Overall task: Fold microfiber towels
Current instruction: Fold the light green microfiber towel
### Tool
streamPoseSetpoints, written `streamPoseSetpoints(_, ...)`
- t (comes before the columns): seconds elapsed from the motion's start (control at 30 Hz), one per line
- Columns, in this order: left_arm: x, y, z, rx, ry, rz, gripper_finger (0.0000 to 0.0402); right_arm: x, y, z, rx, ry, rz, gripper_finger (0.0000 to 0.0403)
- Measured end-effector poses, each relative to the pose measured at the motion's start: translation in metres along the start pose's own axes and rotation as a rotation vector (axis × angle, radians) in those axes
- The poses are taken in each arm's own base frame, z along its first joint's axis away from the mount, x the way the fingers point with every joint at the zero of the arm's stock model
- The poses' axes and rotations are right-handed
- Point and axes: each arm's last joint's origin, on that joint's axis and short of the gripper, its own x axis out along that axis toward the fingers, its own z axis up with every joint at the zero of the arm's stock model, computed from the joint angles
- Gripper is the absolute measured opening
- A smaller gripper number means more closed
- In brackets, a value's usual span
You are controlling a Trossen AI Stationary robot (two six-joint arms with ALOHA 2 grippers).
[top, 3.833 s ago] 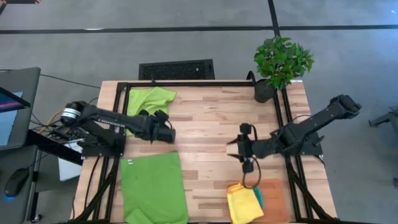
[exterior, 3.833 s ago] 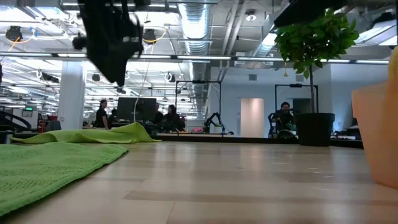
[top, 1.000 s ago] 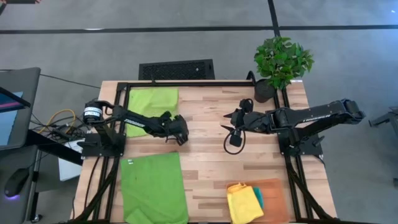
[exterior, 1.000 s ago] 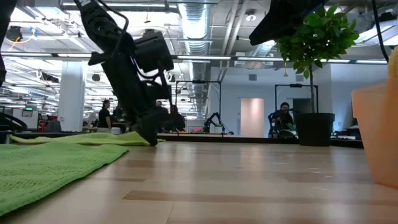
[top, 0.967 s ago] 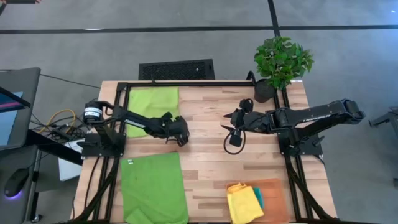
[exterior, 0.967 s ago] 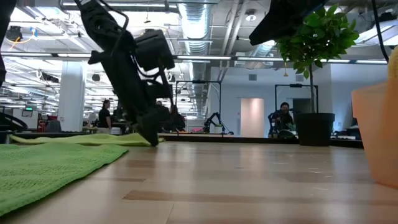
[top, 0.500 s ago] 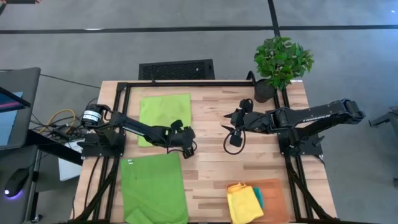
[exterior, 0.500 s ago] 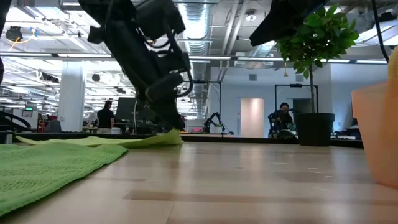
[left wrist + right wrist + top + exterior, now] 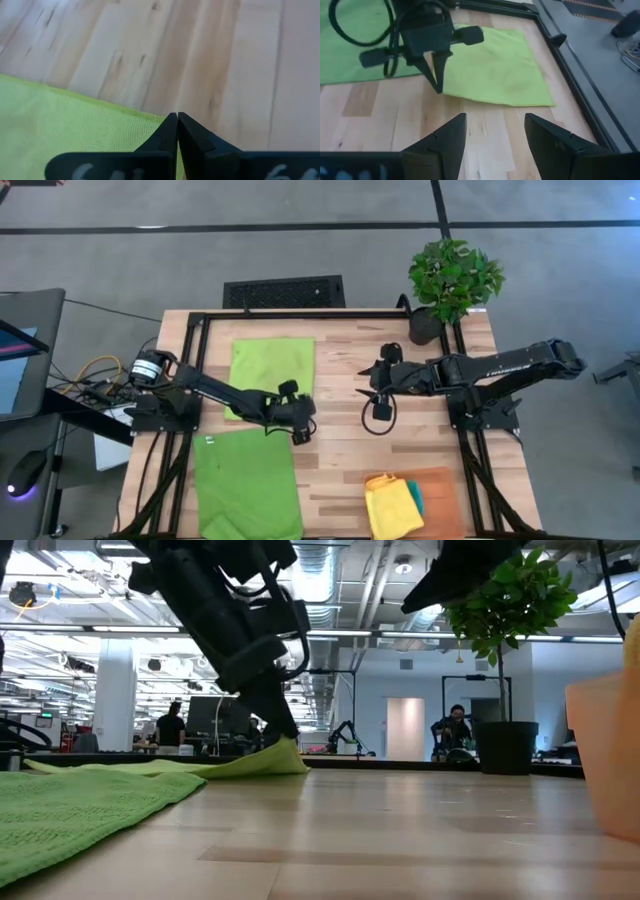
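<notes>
overhead, table-level and two wrist views, all sharing the lime towel [image 9: 272,366]

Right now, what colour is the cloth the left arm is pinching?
Lime green towel, plain and unpatterned; clearest in the high view.

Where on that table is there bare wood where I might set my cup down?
Bare wood lies between the potted plant and the orange bin, under the right arm. The left side is crowded: two green towels, with the shut left gripper pinching one corner.
</notes>
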Motion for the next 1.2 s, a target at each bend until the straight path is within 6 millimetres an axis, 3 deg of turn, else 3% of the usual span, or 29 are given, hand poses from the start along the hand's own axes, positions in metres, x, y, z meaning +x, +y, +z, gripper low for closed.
streamPoseSetpoints(0.17,-0.004,-0.008,-0.003,0.075,0.003,-0.016,0.0,0.012,0.004,-0.004,-0.063,0.046,0.005,0.0226)
streamPoseSetpoints(0.4,-0.007,-0.012,-0.006,0.083,0.015,-0.023,0.0,0.053,0.021,-0.006,-0.249,0.041,0.085,0.0226)
streamPoseSetpoints(0.67,-0.021,-0.021,0.006,0.074,0.027,0.007,0.0,0.091,0.038,-0.014,-0.386,0.002,0.194,0.0226)
streamPoseSetpoints(1.2,-0.045,-0.031,0.021,0.136,0.078,0.067,0.0,0.129,0.056,-0.023,-0.506,-0.104,0.293,0.0226)
